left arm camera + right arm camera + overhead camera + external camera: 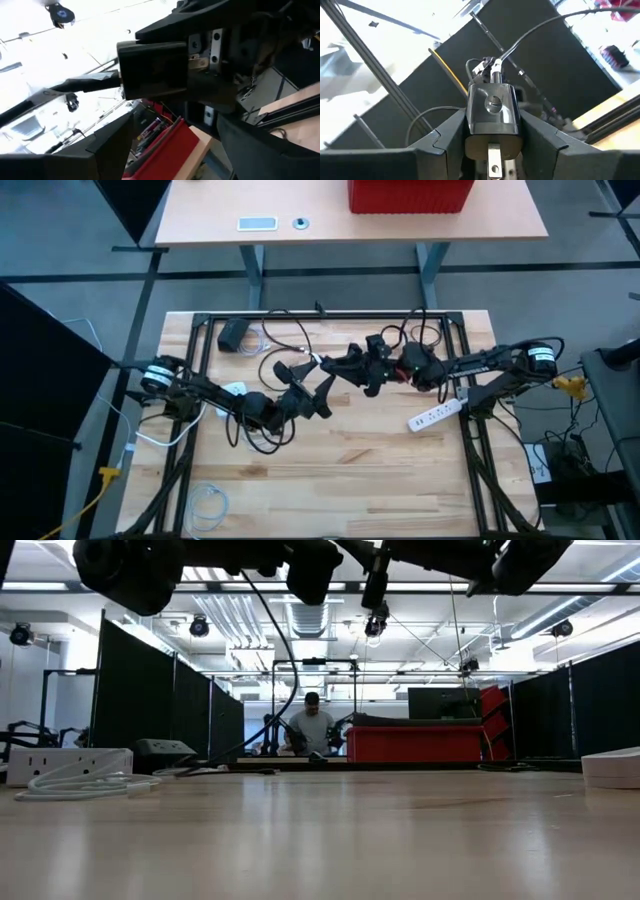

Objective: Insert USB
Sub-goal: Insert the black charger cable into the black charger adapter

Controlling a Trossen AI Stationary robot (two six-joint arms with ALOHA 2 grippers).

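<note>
The USB plug [495, 76] sits at the far end of a glossy black charger block [493, 107]. Its pale connector meets the block's face, and its dark cable [540, 27] trails away behind it. In the right wrist view we judge the plug to be in the port or right at its mouth, but we cannot tell how deep it is seated. The right gripper [493, 125] is clamped on the block, one finger pressed against each flank, and holds it in the air above the middle of the wooden table [350, 470]. The left gripper [322, 388] hangs just beside it, facing the block. In its own wrist view its fingers stand wide apart and we see the block close in front of them. So we reckon most of the job is done: the block is gripped and presented, and the connector is lined up with it and at least touching. What may remain is a last push to seat the plug fully, a check that it holds, and setting the block down. Farther out, a white power strip [435, 416] lies on the table under the right arm, a small black adapter [233, 333] rests near the far left corner, and a coil of white cable [208, 505] sits at the near left edge. Beyond the table, a person [313, 728] sits at a desk with a red bin [410, 194].
</note>
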